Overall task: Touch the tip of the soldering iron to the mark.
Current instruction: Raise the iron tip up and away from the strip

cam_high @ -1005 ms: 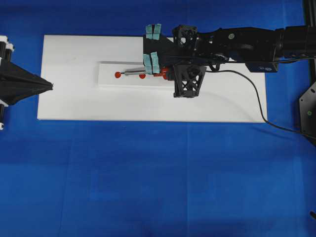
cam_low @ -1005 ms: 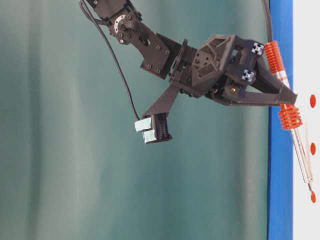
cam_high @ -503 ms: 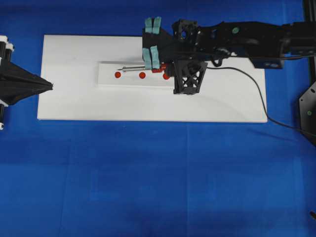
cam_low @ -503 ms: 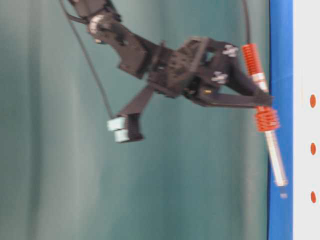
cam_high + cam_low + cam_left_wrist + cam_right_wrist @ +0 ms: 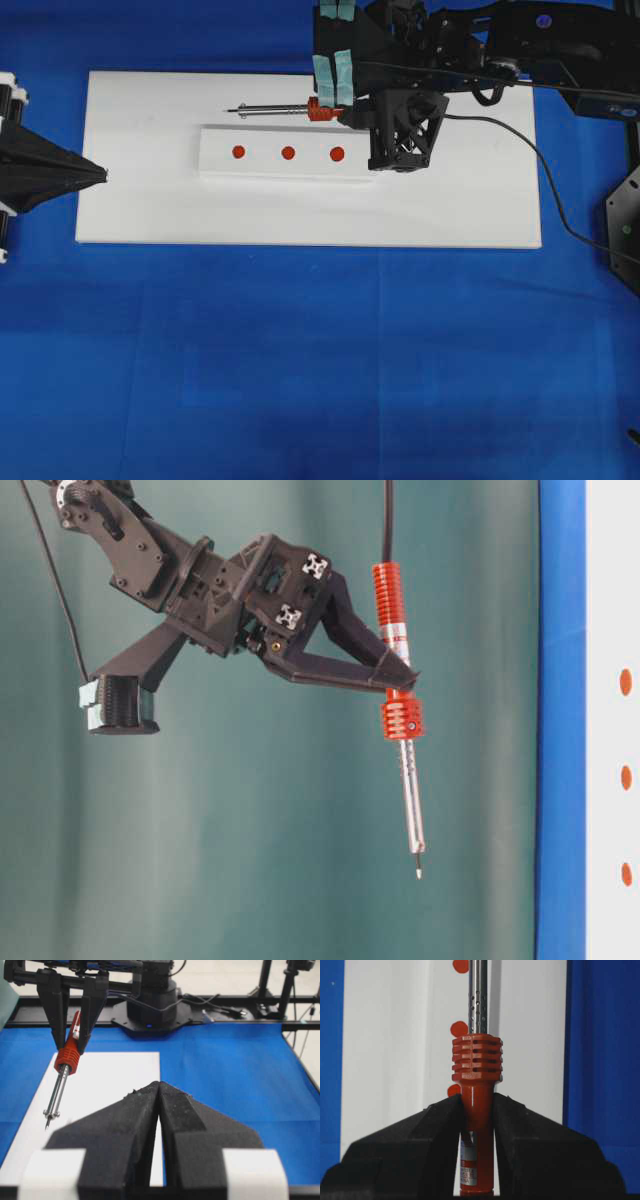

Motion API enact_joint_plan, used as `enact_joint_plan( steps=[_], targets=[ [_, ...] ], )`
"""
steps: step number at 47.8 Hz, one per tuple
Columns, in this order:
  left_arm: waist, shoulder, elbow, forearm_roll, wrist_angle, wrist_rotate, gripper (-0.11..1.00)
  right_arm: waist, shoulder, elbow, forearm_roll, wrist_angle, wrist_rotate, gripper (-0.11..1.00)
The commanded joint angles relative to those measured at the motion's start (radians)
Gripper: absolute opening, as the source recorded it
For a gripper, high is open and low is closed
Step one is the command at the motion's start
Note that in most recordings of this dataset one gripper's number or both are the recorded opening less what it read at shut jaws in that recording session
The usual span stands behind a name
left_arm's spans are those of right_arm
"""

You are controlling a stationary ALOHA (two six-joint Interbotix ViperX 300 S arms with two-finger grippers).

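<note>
My right gripper [image 5: 345, 113] is shut on the red-orange handle of the soldering iron [image 5: 275, 110], just behind its ribbed collar [image 5: 477, 1062]. The iron hangs high above the board, level with it, its tip [image 5: 418, 873] touching nothing. From above, the shaft lies beyond the far edge of the white block [image 5: 262, 166]. The mark [image 5: 288, 152] is the leftmost of three red dots, bare and untouched; it also shows beside the shaft [image 5: 459, 1028]. My left gripper [image 5: 103, 175] is shut and empty at the board's left edge, its tips [image 5: 159, 1086] pointing toward the iron [image 5: 61, 1087].
The block lies on a white board [image 5: 150, 215] over a blue tabletop. The iron's black cord [image 5: 512, 168] trails right across the board and off its right edge. The right arm [image 5: 520, 40] spans the upper right.
The right gripper has lifted the iron off the block, away from the end dot its tip was near, and carried it up and toward the board's far edge. The left gripper has not moved.
</note>
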Motion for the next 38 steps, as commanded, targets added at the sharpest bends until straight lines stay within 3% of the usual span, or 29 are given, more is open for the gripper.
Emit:
enact_joint_plan(
  steps=[1, 17, 38],
  targets=[
    [0.002, 0.003, -0.011, 0.002, -0.008, 0.002, 0.0, -0.002, -0.025, -0.026, -0.002, -0.003, 0.002, 0.06],
    [0.002, 0.002, -0.009, 0.002, -0.008, 0.002, 0.0, -0.003, -0.043, 0.002, -0.008, 0.028, 0.006, 0.06],
    [0.002, 0.003, -0.009, 0.002, -0.009, 0.0, 0.0, -0.02, -0.156, 0.138, -0.009, 0.031, 0.029, 0.06]
  ],
)
